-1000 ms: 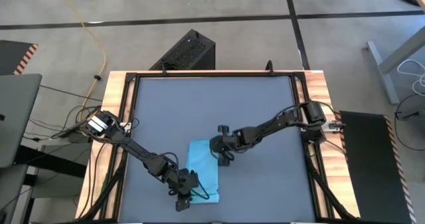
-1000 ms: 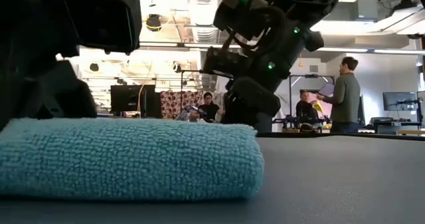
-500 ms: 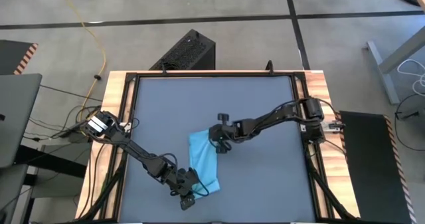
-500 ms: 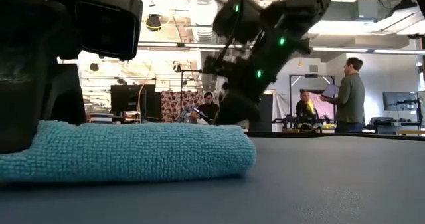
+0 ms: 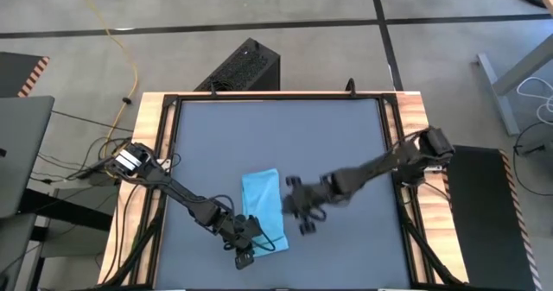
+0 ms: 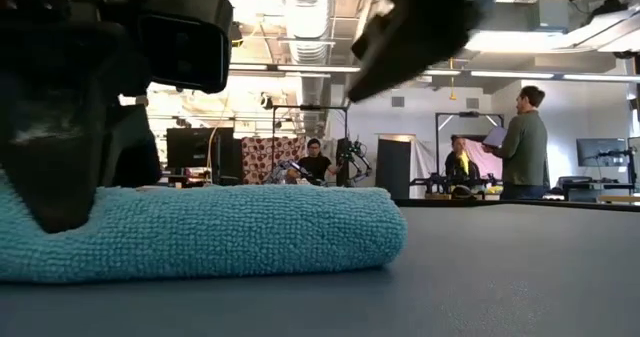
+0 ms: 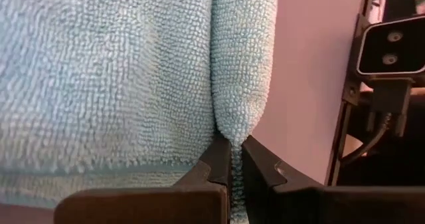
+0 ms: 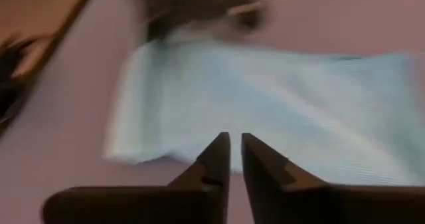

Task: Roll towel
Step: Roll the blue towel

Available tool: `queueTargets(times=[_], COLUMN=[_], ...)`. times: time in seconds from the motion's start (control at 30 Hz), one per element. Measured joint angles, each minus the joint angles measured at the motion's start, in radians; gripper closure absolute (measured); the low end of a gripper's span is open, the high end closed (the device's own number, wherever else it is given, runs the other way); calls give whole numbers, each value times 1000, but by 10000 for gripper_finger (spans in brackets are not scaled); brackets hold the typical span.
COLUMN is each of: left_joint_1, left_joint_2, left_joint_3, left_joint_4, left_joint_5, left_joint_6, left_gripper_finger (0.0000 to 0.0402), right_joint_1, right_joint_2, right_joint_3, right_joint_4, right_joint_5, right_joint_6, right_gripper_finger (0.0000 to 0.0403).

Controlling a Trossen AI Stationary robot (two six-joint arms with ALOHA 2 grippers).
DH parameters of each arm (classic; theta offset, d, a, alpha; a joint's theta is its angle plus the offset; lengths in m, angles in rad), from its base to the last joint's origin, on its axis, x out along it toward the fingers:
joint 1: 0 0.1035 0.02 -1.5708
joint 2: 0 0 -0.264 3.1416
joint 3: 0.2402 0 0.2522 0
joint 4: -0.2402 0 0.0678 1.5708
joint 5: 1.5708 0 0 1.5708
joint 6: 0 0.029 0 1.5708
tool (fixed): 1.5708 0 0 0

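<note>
High view: our left gripper [image 5: 245, 249] sits at the towel's near end, fingers clamped on a folded edge. The towel [image 5: 262, 205] lies left of table centre, long axis running away from the near edge. The right gripper [image 5: 304, 211], fingers nearly together and empty, hovers just beside its right flank. Nothing obstructs rolling.
</note>
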Motion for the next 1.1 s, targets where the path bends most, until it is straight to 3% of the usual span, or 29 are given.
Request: queueTargets(times=[0.23,0.5,0.7,1.1], left_joint_1=[11,11,12,33], left_joint_2=[0,-1,-2,-2], left_joint_3=[0,-23,-57,-65], left_joint_4=[-8,-7,48,66], left_joint_5=[32,60,82,98], left_joint_6=[43,53,50,61], left_gripper_finger=[401,401,401,401], right_joint_1=[177,269,294,293], right_joint_2=[119,227,233,233], right_joint_3=[-2,-2,0,0], right_joint_4=[54,190,225,285], right_joint_5=[6,23,185,212], right_joint_6=[42,37,26,-117], right_gripper_finger=[272,209,201,208])
